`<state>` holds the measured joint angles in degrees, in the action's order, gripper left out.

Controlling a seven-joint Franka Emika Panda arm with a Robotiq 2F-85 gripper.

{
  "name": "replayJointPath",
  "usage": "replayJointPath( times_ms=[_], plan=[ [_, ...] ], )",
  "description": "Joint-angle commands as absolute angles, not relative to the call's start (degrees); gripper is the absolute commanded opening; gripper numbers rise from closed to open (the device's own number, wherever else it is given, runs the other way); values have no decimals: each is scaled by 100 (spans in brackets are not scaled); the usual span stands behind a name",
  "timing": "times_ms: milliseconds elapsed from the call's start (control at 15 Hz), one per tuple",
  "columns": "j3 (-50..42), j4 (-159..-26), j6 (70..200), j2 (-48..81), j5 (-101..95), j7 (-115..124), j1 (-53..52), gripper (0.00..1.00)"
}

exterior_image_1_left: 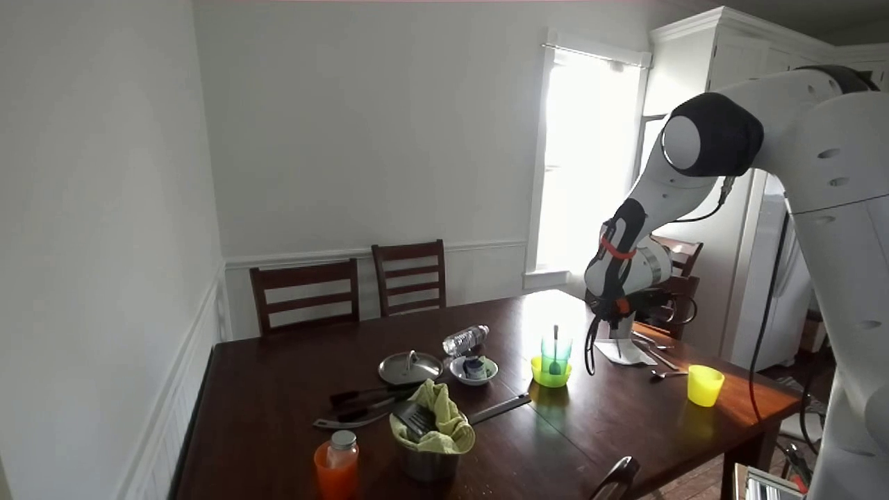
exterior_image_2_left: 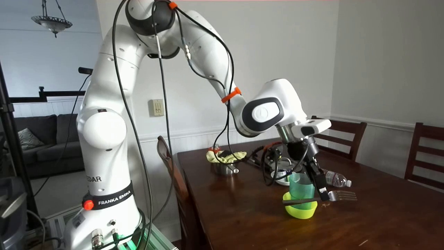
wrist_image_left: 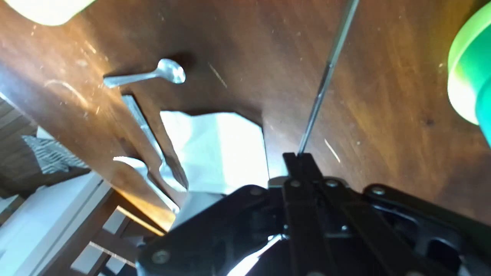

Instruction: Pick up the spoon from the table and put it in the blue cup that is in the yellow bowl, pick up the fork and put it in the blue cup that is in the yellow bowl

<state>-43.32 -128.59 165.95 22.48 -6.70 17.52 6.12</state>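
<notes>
My gripper (exterior_image_2_left: 324, 197) is shut on a fork (exterior_image_2_left: 341, 196), which it holds level above the table, its handle crossing in front of the blue cup (exterior_image_2_left: 301, 184) in this view. In the wrist view the fork's thin handle (wrist_image_left: 326, 78) runs up from the closed fingertips (wrist_image_left: 301, 155). The blue cup (exterior_image_1_left: 564, 347) stands in the yellow bowl (exterior_image_1_left: 551, 380). A spoon (exterior_image_1_left: 555, 366) stands upright inside the cup. The bowl (wrist_image_left: 461, 100) and cup (wrist_image_left: 486, 103) show at the right edge of the wrist view. The fork can be made out in an exterior view.
A small spoon (wrist_image_left: 170, 71), other cutlery (wrist_image_left: 147, 132) and a white paper (wrist_image_left: 226, 153) lie near the table edge. A plain yellow cup (exterior_image_1_left: 705, 386) stands nearby. A white bowl (exterior_image_1_left: 474, 378), bottle (exterior_image_1_left: 465, 339), lid (exterior_image_1_left: 410, 369), pot (exterior_image_1_left: 427, 464) and orange cup (exterior_image_1_left: 336, 479) stand farther along.
</notes>
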Motion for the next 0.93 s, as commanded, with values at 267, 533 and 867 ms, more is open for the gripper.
replayJointPath(
  times_ms=[267,533,867],
  plan=[
    [-7174,-12932,17370,2612,-2186,3556,-2603,1],
    [-7804,-12991,17739,3337,-2022,3909,-3583,1],
    [-7756,-13165,18238,4456,-839,3569,-3892,1]
  ],
)
